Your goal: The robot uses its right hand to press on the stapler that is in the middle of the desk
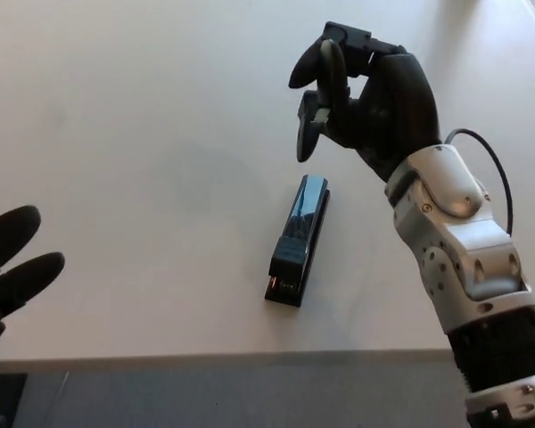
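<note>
A dark stapler (298,241) with a glossy blue-black top lies in the middle of the white desk (143,134), its long axis running from near-left to far-right. My right hand (366,102) hovers just above and beyond the stapler's far end, fingers curled downward and apart, holding nothing. Its silver forearm (455,241) comes in from the lower right. At the left edge only the fingertips of my left hand (9,263) show, spread and holding nothing.
The desk's front edge (250,361) runs across the bottom of the picture, with grey floor below it. A thin black cable (486,160) loops off the right wrist.
</note>
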